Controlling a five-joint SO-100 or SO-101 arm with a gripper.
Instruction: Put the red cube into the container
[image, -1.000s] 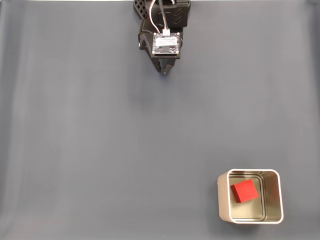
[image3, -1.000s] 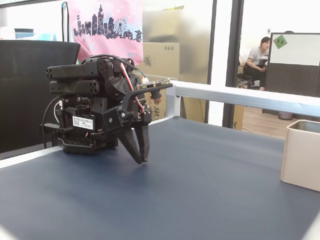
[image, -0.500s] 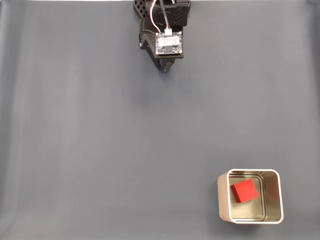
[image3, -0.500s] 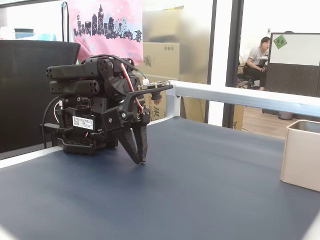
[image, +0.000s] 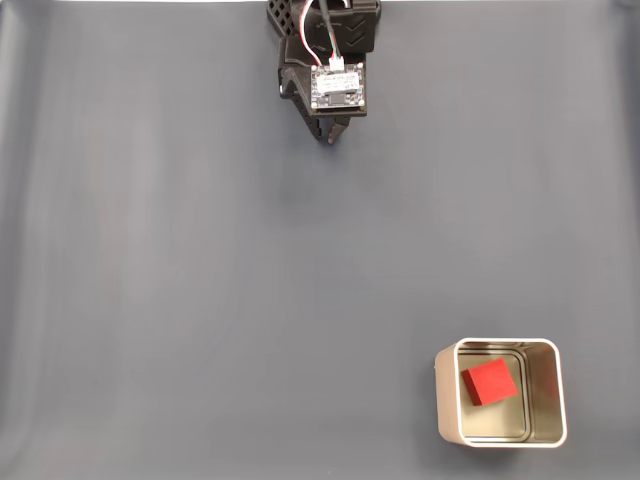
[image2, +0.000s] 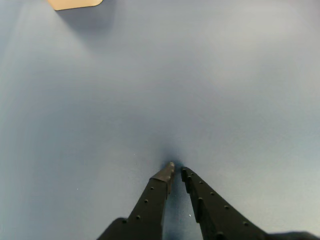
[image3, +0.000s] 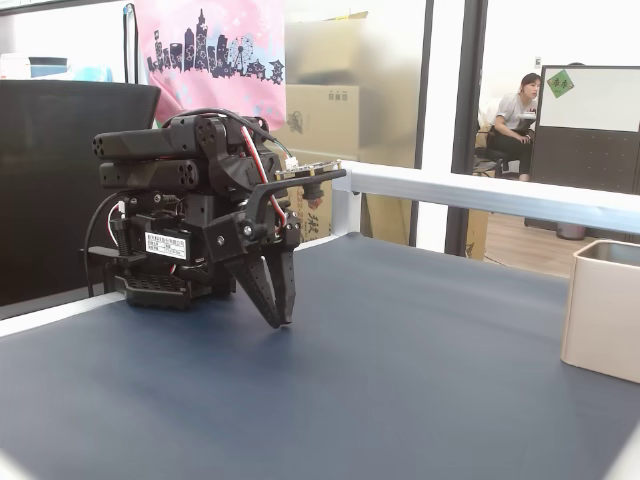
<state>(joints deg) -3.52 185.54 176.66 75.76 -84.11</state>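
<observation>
Desk (image: 180, 300): dark grey, bare across the middle and left of a fixed view; wide open room between arm and container.

Container (image: 500, 392) sits lower right, near the bottom edge. Cube (image: 489, 383) lies inside it, toward the upper left of its floor, turned askew.

White label on the arm's body, side-on fixed view; print too small to read.

Arm folded at top centre, fingers (image: 331, 138) pointing down at the desk, tips nearly together in the wrist view (image2: 176, 172), holding nothing.
</observation>
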